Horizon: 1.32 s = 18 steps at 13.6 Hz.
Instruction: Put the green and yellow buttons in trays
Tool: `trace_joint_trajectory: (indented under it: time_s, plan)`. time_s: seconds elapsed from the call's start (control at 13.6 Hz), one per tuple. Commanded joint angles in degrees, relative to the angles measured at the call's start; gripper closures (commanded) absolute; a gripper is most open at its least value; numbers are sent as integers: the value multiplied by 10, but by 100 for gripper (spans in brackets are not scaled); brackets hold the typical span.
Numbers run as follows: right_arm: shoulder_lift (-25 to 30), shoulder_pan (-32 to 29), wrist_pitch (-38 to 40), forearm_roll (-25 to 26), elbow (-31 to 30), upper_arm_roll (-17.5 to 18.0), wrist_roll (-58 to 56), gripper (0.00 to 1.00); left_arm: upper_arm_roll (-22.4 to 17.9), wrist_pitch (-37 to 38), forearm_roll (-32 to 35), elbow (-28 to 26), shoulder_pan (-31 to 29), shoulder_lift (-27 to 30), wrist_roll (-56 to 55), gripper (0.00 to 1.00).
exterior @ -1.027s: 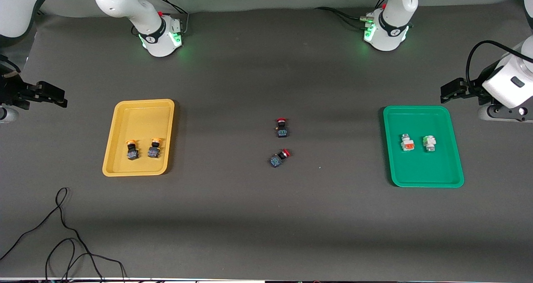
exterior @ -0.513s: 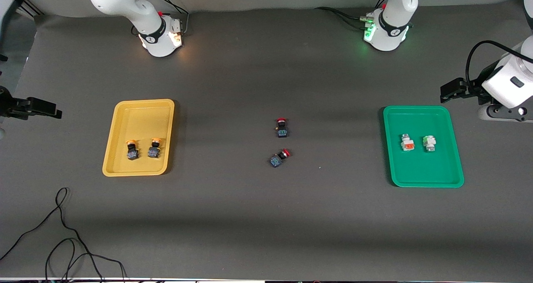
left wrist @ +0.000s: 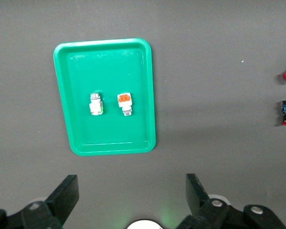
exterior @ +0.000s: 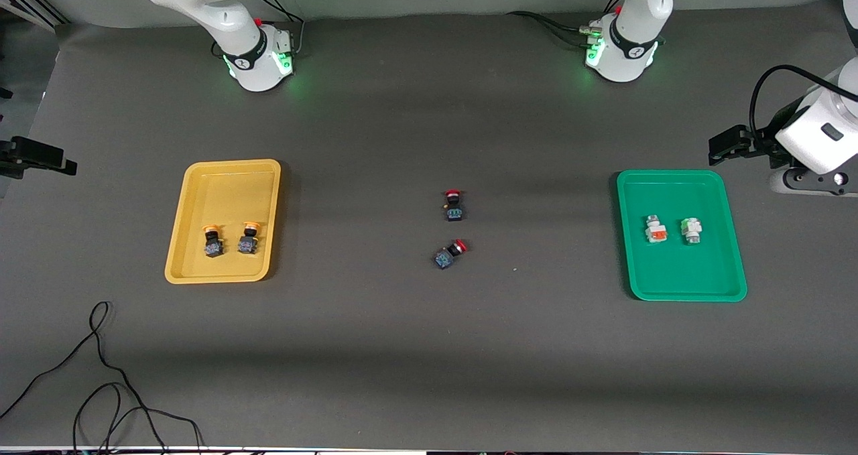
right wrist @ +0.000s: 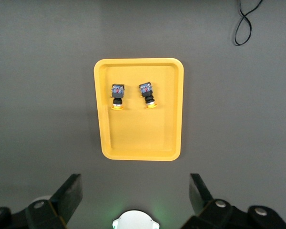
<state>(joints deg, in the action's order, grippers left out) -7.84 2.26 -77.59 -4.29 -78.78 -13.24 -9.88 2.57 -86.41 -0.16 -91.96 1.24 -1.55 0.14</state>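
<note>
Two yellow-capped buttons [exterior: 212,240] [exterior: 248,238] lie side by side in the mustard yellow tray [exterior: 224,187] toward the right arm's end. They also show in the right wrist view [right wrist: 117,95] [right wrist: 148,94]. An orange-marked white button [exterior: 655,230] and a green-tinted white button [exterior: 691,230] lie in the green tray [exterior: 680,274], also seen in the left wrist view [left wrist: 125,102] [left wrist: 96,104]. My right gripper [right wrist: 135,183] is open and empty, high over the table beside the yellow tray [right wrist: 139,138]. My left gripper [left wrist: 131,183] is open and empty, high beside the green tray [left wrist: 109,71].
Two red-capped black-blue switches [exterior: 454,206] [exterior: 449,254] lie on the grey mat mid-table, between the trays. A loose black cable [exterior: 100,374] curls on the mat nearer the front camera than the yellow tray. Both arm bases [exterior: 258,59] [exterior: 623,53] stand at the back.
My right gripper has drawn away from the yellow tray toward the right arm's end of the table, nearly leaving the front view. The left arm and all buttons have not moved.
</note>
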Motion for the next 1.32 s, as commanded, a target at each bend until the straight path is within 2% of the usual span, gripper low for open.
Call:
trace_joint_trajectory:
  time_s: [0.0,0.15,0.22,0.44,0.59,0.81,1.25]
  plan:
    - [28,-44,2,20,-26,63,39,1,1,4,3,-1,1,4,5,0]
    - [55,-82,-10,24,-64,109,55,0,1,4,3,-2,1,4,5,0]
    - [70,-81,-28,31,-88,112,56,0,1,4,3,-2,1,4,5,0]
    - [155,-81,-113,34,-218,114,56,0,1,4,3,-2,1,4,5,0]
    - [161,-75,-121,35,-229,112,59,1,1,4,3,-2,1,4,5,0]
    - [166,-52,-118,42,-229,110,130,1,1,4,3,-2,1,4,5,0]
    - [157,-52,-117,42,-219,109,131,0,1,4,3,-2,1,4,5,0]
